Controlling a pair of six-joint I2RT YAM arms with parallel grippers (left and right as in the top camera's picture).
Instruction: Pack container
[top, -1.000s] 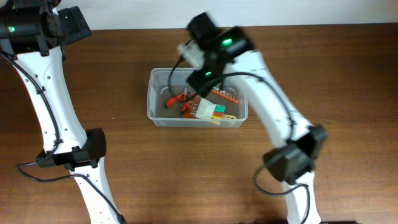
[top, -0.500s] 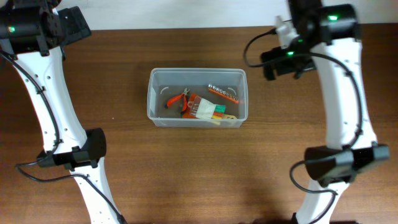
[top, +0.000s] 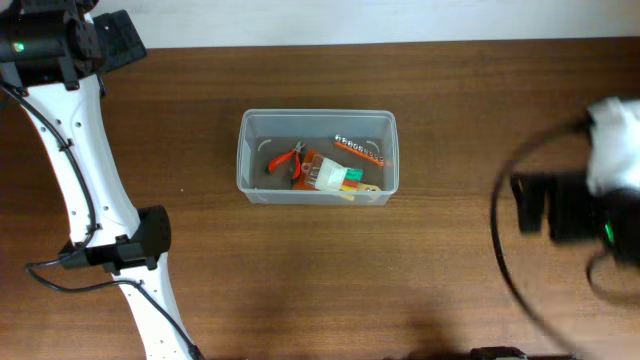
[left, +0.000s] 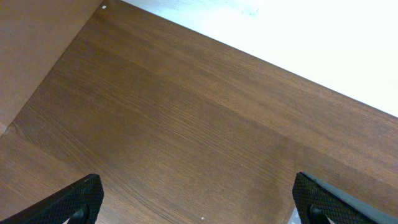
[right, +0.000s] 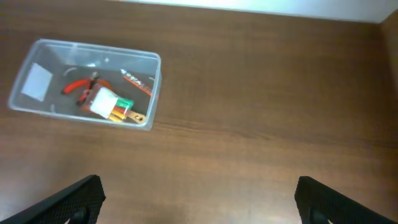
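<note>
- Clear rectangular plastic container (top: 243, 160): stands mid-way along the brown wooden bench (top: 300, 280); inside lie red-handled pliers (top: 287, 160) and an orange bit strip (top: 358, 151).
- Left hand (left: 199, 205): fingers wide, empty, over bare bench.
- Right hand (right: 199, 202): fingers wide, empty, well apart from the container.

No legible text, brand, number or sign in any view. Orange strip (top: 358, 152) inside container (top: 241, 150), frame centre: row of small marks, unreadable. White sticker (right: 37, 82) on container wall: no marks discernible.
</note>
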